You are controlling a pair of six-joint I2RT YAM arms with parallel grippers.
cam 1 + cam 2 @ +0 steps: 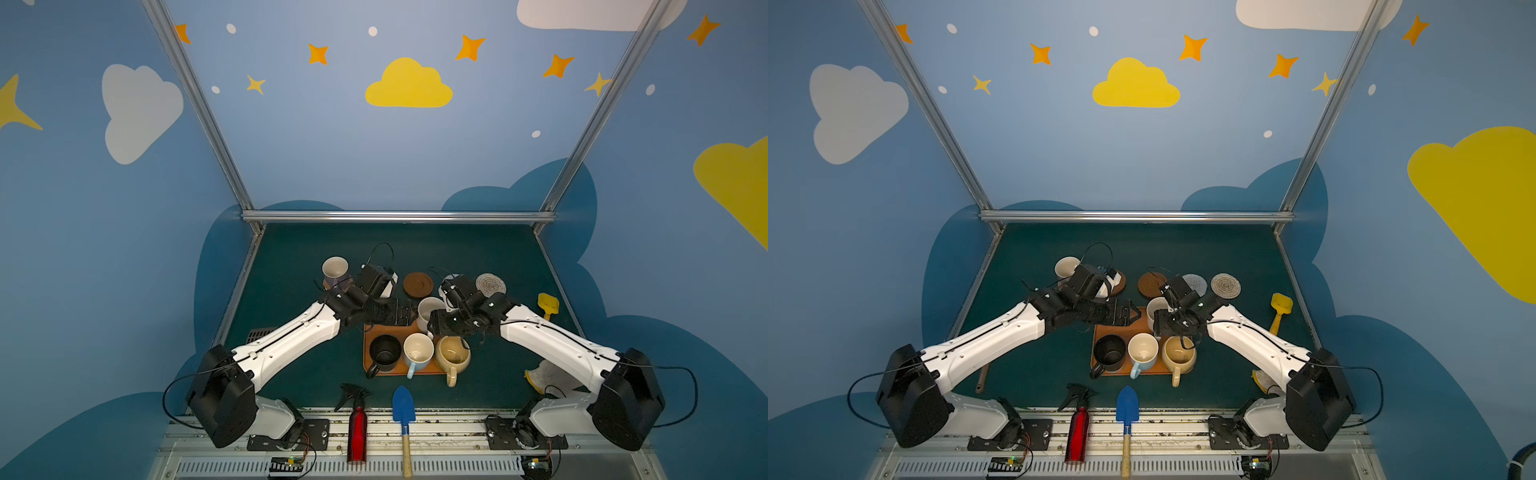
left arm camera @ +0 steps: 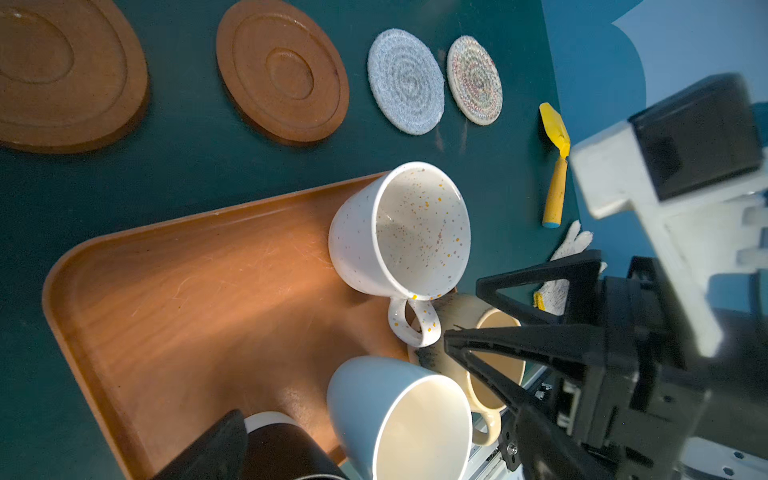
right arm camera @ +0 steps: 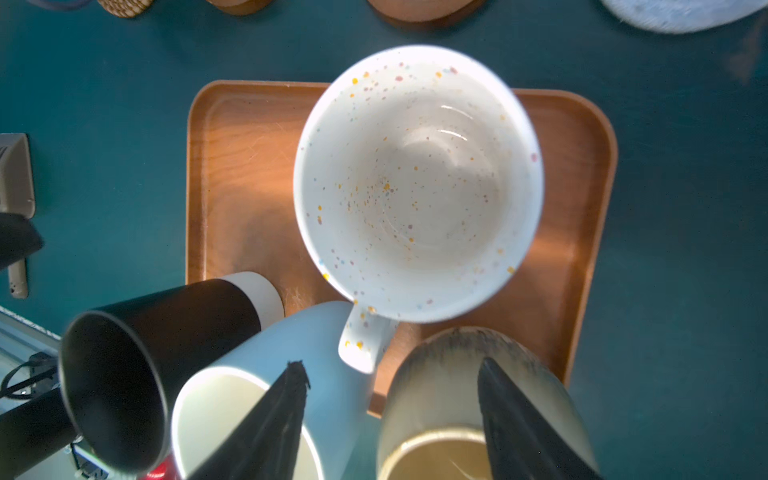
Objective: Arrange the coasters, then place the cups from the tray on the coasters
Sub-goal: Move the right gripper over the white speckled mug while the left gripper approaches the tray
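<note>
Speckled cream-white mug [image 3: 415,178] on orange-brown tray [image 3: 232,166] seems next: right gripper [image 3: 390,363], jaws apart, must pinch its handle [image 3: 361,345]; left gripper [image 1: 1125,313] gapes empty.

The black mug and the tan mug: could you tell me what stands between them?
The light blue mug stands between them, seen in both top views.

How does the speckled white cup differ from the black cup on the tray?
The white cup is dotted with coloured specks; the black cup is dark, with a pale base. The white cup stands at the tray's far end, the black cup at its near left corner. Both stand upright, empty, with a handle.
</note>
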